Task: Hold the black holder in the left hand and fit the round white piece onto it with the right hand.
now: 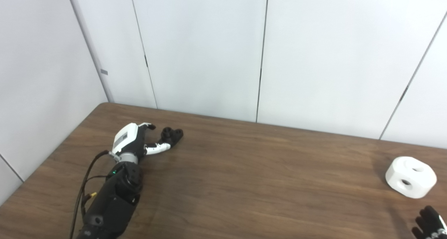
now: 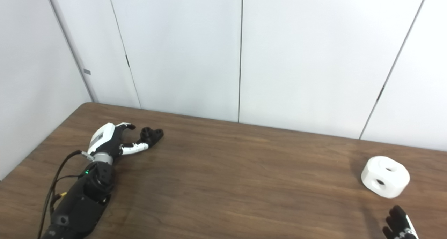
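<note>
The black holder (image 1: 172, 134) lies on the brown table (image 1: 244, 169) at the far left. My left hand (image 1: 134, 140) rests just left of it, open, its thumb stretched toward the holder's near side and the fingers curled behind, not closed on it. The round white piece (image 1: 411, 176), with one round hole on top and one in its front, sits near the right edge of the view. Only the dark fingertips (image 1: 429, 222) of my right hand (image 2: 398, 225) show at the bottom right corner, a little in front of the white piece and not touching it.
White wall panels (image 1: 209, 50) stand right behind the table's far edge. The table's left edge runs diagonally close beside my left arm (image 1: 111, 200), which trails black cables.
</note>
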{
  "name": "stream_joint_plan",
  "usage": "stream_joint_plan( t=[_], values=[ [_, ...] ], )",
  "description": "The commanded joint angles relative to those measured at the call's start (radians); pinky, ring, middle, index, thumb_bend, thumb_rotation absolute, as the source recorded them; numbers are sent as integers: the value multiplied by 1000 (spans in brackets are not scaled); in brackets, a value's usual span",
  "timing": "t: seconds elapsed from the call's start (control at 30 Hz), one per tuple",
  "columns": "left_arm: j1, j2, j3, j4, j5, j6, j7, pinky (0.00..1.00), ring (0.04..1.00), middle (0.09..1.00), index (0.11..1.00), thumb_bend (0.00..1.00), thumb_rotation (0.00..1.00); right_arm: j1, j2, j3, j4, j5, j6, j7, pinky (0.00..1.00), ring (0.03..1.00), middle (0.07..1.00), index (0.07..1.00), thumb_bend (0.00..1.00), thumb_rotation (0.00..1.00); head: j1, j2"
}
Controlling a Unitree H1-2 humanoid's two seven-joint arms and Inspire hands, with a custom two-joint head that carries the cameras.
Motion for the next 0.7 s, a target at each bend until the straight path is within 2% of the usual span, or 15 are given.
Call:
stream_joint_plan(
  t=[0.0, 0.3, 0.67],
  values=[
    [-35, 17, -15, 3, 5, -4, -4, 864, 957, 910, 807, 817, 412, 52, 24, 11, 43, 5, -1, 4, 1000, 1000, 994, 968, 718, 1000, 1, 2],
    [-32, 38, -66, 24, 34, -28, 9, 913, 920, 878, 779, 811, 394, 53, 22, 10, 44, 10, -4, 9, 1000, 1000, 993, 965, 704, 1000, 0, 7],
    [-35, 44, -113, 53, 70, -36, 20, 946, 935, 887, 755, 802, 418, 54, 25, 12, 38, 9, -8, 8, 1000, 1000, 996, 967, 702, 1000, -5, 8]
  ],
)
